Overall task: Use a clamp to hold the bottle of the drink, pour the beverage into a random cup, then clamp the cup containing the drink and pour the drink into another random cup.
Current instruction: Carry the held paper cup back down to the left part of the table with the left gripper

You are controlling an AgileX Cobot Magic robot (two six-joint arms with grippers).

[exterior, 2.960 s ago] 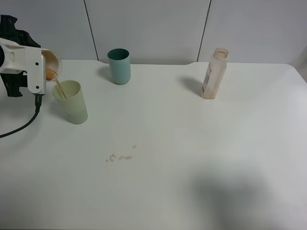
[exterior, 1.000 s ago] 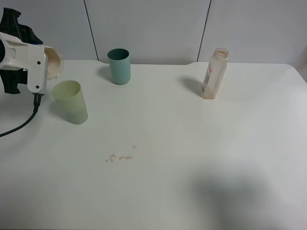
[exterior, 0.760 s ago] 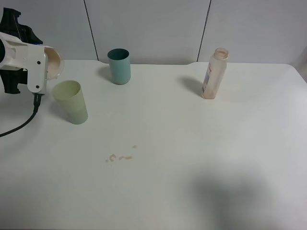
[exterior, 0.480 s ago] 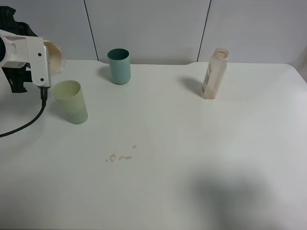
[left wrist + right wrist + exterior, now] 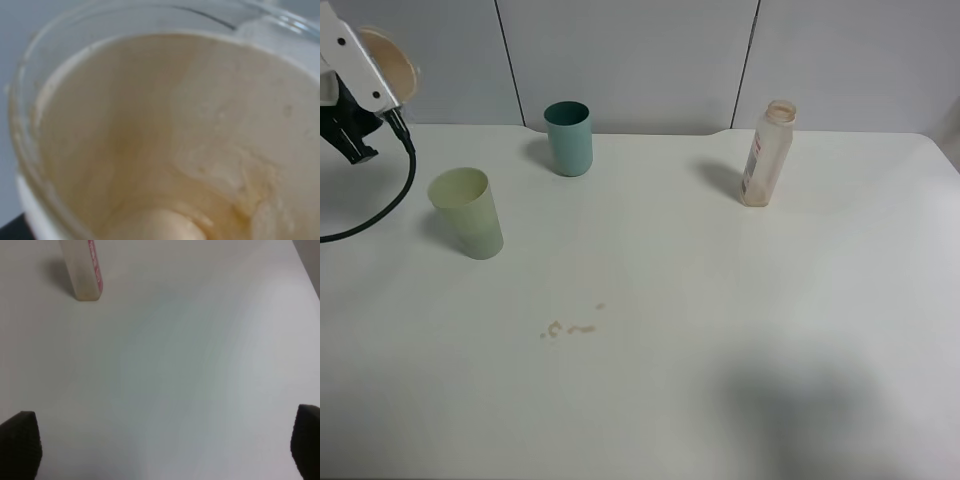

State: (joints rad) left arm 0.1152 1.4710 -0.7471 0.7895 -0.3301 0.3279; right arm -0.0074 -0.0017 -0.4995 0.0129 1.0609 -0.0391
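Clamped tight, my left tool holds the whitish cup up in the air past the far left corner of the surface, tipped so its mouth faces out toward the room. Only the cup's rim and inside show in the high view; the tool's white housing and a black cable cover the rest. From my left wrist, the cup fills the whole view: its inner wall is coated with a thin pale brown film, and no pool of beverage shows at the bottom.

Below that raised cup, the pale green tumbler stands upright near the left edge of the surface. I cannot tell from the high view how much it contains. A teal cup stands upright near the far edge, well apart from the tumbler. A few small brown drips lie on the surface toward the middle.

My right tool is spread wide and holds nothing; only its 2 dark fingertips show at the lower corners of the right wrist view, above bare surface. The bottle stands upright near the far right corner, uncapped, untouched and looking nearly drained.
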